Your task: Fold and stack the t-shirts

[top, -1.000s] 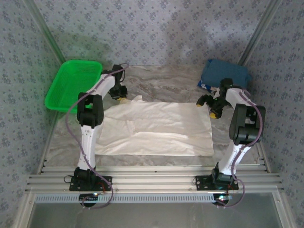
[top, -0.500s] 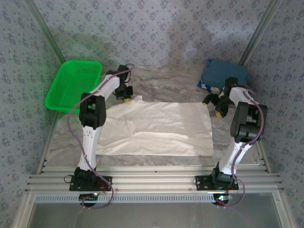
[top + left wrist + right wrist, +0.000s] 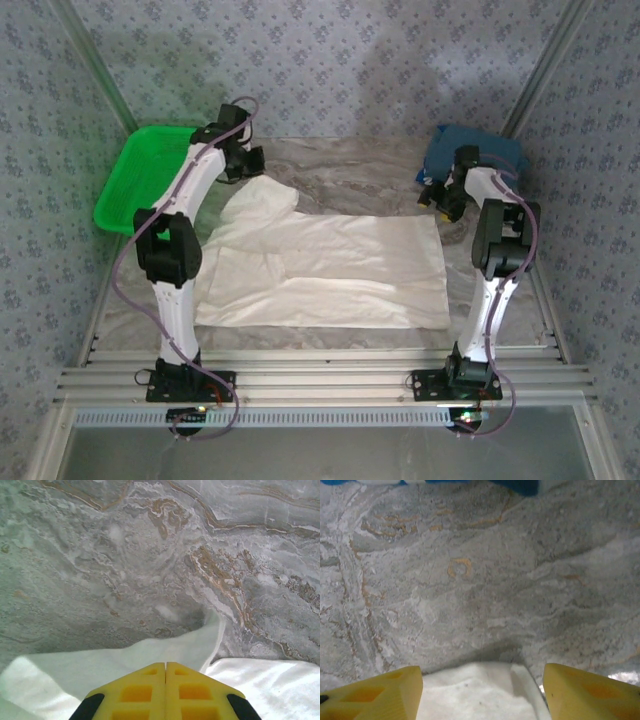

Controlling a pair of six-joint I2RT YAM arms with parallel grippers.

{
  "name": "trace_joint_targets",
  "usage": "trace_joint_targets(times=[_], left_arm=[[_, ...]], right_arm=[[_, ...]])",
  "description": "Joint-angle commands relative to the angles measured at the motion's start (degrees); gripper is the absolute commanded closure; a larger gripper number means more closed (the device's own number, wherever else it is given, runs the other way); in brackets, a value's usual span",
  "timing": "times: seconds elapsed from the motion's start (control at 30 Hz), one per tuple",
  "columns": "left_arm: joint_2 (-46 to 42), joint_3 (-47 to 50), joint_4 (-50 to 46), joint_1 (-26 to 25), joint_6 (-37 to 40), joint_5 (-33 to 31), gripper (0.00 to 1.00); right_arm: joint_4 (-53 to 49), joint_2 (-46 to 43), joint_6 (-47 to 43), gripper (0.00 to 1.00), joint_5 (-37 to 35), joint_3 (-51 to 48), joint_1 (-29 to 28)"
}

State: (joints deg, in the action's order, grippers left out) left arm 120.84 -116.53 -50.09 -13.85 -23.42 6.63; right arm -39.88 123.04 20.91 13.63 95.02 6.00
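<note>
Though the white t-shirt [image 3: 330, 270] lies spread out flat on the surface [image 3: 350, 165] right beside the green basket [image 3: 118, 175], the job looks like it is already under way. No full fold shows in the shirt yet.

The left claw [image 3: 243, 163] is pinched tight on the shirt corner nearest the basket. That corner is lifted up off the surface. From the left wrist, the yellow fingers [image 3: 135, 692] press together and white cloth hangs under them.

The right claw [image 3: 482, 672] is at the shirt corner on the side away from the basket. Its two fingers stand apart with the white corner lying between them, so it is not holding the cloth yet. I think it needs to pinch that corner before both claws can fold the edge over.

The blue t-shirt [image 3: 470, 150] lies neatly folded well apart from the basket, on the far side of the white one. Nothing touches it.

So this work is left: fold the white shirt and put it on top of the blue one.
</note>
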Motion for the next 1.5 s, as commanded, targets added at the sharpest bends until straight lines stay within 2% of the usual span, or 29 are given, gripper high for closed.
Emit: trace_joint_targets(times=[0.0,0.2,0.4,0.6,0.83,0.93,0.97,1.13,1.33,1.47], left_arm=[[-2.1,1.9,0.1,0.4,0.9,0.5,1.00],[-3.7,2.9,0.5,2.3,1.4,0.2,1.00],[-3.6,2.2,0.2,3.6,2.1,0.5,1.00],[-3.8,2.3,0.0,4.4,2.6,0.7,1.00],[-3.9,2.5,0.3,6.2,2.7,1.7,1.00],[-4.1,2.7,0.3,7.0,2.9,1.9,1.00],[-4.2,2.7,0.3,7.3,2.9,2.0,1.00],[-5.3,2.8,0.5,8.2,2.8,3.1,1.00],[-7.2,4.5,2.0,10.0,1.7,5.4,1.00],[-7.9,6.8,2.9,10.5,1.9,6.8,1.00]], right_arm=[[-2.9,2.8,-1.3,0.36,-3.2,4.0,-0.7],[-5.2,4.5,-3.9,0.47,-5.8,5.7,-2.4],[-6.6,6.3,-5.2,0.50,-8.5,6.8,-3.8],[-8.4,7.7,-5.6,0.61,-10.7,9.0,-4.4],[-9.4,8.3,-5.5,0.82,-11.3,9.7,-4.4],[-9.5,8.0,-5.1,0.98,-11.0,10.3,-4.3],[-9.4,7.8,-5.0,1.00,-11.0,10.6,-4.3],[-7.1,4.3,-3.6,1.00,-10.9,9.8,-4.1],[0.2,-2.4,-1.2,1.00,-9.2,4.0,-3.5],[1.0,-3.5,-0.9,1.00,-7.9,3.1,-3.3]])
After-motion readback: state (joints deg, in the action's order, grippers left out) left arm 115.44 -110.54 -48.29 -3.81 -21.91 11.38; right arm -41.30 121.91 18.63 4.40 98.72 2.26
